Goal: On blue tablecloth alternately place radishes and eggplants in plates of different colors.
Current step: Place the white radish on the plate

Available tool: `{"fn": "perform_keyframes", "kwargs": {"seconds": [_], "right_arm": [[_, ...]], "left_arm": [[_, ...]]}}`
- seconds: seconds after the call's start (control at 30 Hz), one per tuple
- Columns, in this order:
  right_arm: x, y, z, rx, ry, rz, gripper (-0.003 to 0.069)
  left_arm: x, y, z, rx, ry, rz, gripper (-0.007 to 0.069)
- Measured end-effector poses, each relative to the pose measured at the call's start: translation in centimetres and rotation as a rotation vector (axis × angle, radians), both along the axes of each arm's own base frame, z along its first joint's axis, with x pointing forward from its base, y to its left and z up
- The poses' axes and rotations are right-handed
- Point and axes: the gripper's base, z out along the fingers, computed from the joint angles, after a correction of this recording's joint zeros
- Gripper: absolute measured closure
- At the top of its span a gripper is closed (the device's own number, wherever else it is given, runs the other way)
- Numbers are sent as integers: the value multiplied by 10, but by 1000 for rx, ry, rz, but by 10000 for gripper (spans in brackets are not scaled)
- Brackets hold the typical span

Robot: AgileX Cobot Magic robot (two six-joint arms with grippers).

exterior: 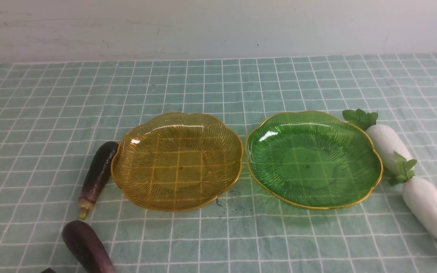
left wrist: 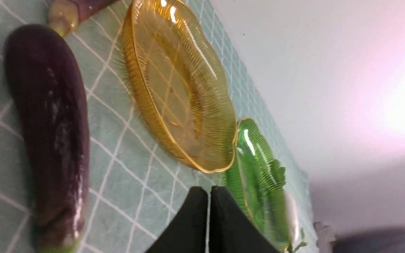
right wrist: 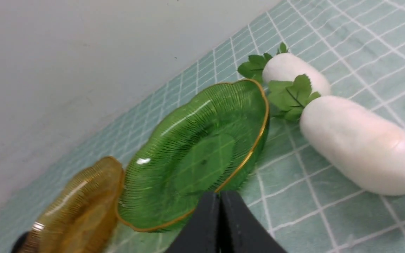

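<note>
Seeing two eggplants, the far eggplant (exterior: 98,176) close against the amber plate (exterior: 180,167) and the near eggplant (exterior: 88,246) lower down, probably staged there for easy reach by the left arm. Likewise finding the far radish (exterior: 389,146) by the rim of the green plate (exterior: 313,163) and the near radish (exterior: 431,210) in front of it, with leaves lapping the first, likely set for the right arm. Presumably keeping both plates central and side by side on the blue tablecloth (exterior: 211,242) so as to let either side deliver. Holding nothing in the left tool (left wrist: 204,191), closed to its narrowest; likewise nothing in the right tool (right wrist: 220,195), pinched fully together. Counting no vegetable in either plate, so judging the task unstarted. Must open a tool first, then straddle a body across its slim width. Beware of nudging the rim when lifting either far piece.
</note>
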Motion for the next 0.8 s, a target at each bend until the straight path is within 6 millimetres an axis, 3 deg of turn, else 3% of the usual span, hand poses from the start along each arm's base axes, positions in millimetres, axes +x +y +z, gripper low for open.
{"fn": "perform_keyframes", "kwargs": {"seconds": [0.17, 0.23, 0.37, 0.47, 0.53, 0.63, 0.8], "right_arm": [[1, -1, 6, 100, -51, -27, 674], [1, -1, 8, 121, -62, -27, 674], [-6, -1, 51, -13, -212, -15, 674], [-11, -1, 80, -154, -291, -13, 674], [-9, -1, 88, -216, -281, -2, 674], [3, 3, 97, -339, -169, 66, 674], [38, 8, 90, -489, 201, 254, 674]], "left_arm": [[0, 0, 6, -106, -18, 15, 632], [-2, -2, 20, -98, -59, -5, 632], [-12, -5, 67, 26, -207, -70, 632], [-11, -10, 88, 130, -207, -141, 632], [-7, -12, 94, 172, -176, -176, 632], [10, -20, 96, 305, -15, -311, 632], [40, -26, 87, 458, 239, -496, 631]]}}
